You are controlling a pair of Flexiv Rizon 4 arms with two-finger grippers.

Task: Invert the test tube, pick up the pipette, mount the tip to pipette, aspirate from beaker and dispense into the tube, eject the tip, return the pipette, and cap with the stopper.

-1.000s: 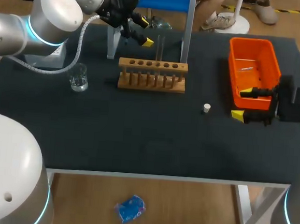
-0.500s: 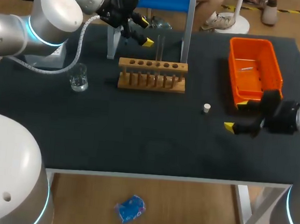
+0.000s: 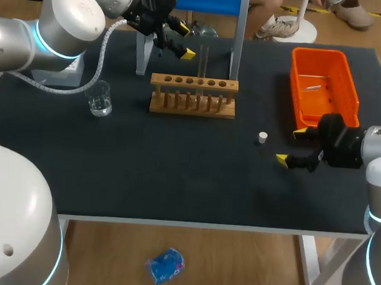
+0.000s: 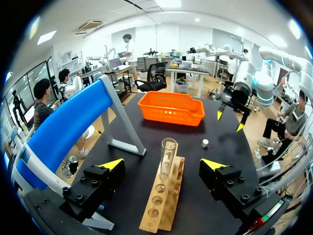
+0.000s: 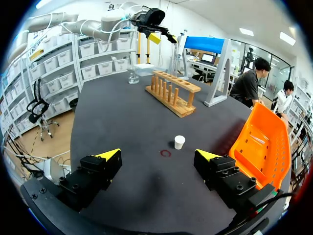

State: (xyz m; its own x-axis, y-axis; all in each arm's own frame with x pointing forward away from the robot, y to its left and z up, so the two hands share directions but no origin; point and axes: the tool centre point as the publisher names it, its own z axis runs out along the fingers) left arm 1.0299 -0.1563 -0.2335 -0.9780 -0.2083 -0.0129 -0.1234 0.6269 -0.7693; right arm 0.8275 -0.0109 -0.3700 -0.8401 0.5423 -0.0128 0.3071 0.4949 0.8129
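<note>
While L pincer [image 4: 164, 164] gapes empty by tube [image 4: 167, 155], R pincer [image 5: 157, 155] gapes empty nr stopper [image 5: 179, 142].

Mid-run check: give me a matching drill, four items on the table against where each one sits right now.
Items:
1 test tube
2 stopper
3 beaker
4 orange bin

Places:
A lying loose just ahead of the right hand
B farthest to the right, beside the right hand
C upright in the wooden rack
D left of the rack

Pairs: 1-C, 2-A, 3-D, 4-B
</note>
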